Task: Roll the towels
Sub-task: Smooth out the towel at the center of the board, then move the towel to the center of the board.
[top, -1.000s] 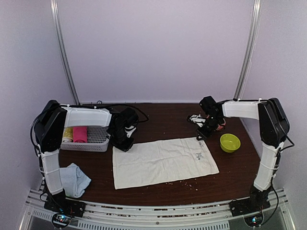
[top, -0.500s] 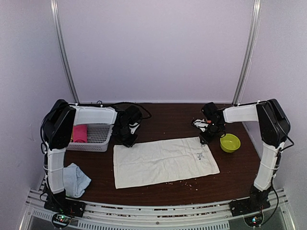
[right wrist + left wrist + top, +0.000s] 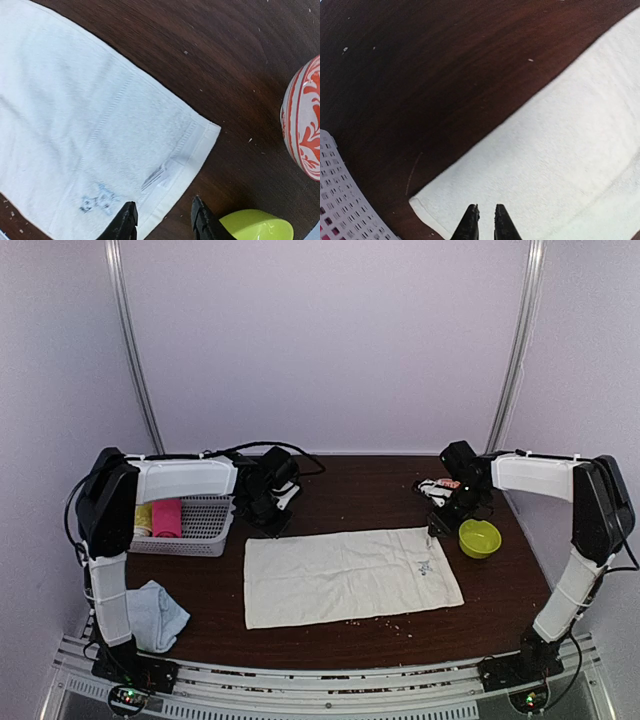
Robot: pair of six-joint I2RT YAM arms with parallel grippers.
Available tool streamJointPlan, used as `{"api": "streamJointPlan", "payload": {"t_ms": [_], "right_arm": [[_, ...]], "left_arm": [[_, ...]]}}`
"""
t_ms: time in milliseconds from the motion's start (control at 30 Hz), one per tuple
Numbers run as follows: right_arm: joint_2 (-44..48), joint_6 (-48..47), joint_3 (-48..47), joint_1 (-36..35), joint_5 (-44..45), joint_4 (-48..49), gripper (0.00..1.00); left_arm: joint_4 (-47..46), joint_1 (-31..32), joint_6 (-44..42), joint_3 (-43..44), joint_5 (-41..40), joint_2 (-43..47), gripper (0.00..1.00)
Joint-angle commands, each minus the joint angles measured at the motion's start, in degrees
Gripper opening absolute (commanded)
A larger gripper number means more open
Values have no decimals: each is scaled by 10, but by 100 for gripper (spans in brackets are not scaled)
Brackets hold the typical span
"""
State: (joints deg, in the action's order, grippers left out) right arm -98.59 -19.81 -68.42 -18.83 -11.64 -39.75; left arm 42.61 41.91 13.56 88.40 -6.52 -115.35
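Two changes over the last second, top view: the cream-white towel has slid slightly toward the right of the frame and lies squarer. Both arms have swung with it, the right one reaching nearer the green bowl. We read this as a straightening tug now finished. The cloth looks spread and ready, and rolling has not begun. The pale blue towel sits bunched at lower left.

Left gripper: fingers almost together with a sliver of gap, nothing visibly pinched. It is over the towel just inside its upper-left corner, beside the basket.

Right gripper: jaws parted and empty. The hemmed short edge crosses under the gap, so one finger is over cloth and the other over bare table. We cannot tell whether the tips touch.
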Motion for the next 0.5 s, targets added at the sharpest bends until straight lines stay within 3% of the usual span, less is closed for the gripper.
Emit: {"api": "streamJointPlan", "payload": {"t_ms": [0,67,267,467], "right_arm": [[59,-55,-2,-3,-105,-77,38],[84,-94,29,-4,-107,-94,37],[141,-181,147,-10,-42,-125,29],[167,-207,227,-31,5,-81,27]], "left_arm": [[-7,42,2,-72,45,84,10],[-4,58,4,-108,67,111,0],[0,86,41,-219,128,168,0],[-9,92,50,-287,157,170,0]]}}
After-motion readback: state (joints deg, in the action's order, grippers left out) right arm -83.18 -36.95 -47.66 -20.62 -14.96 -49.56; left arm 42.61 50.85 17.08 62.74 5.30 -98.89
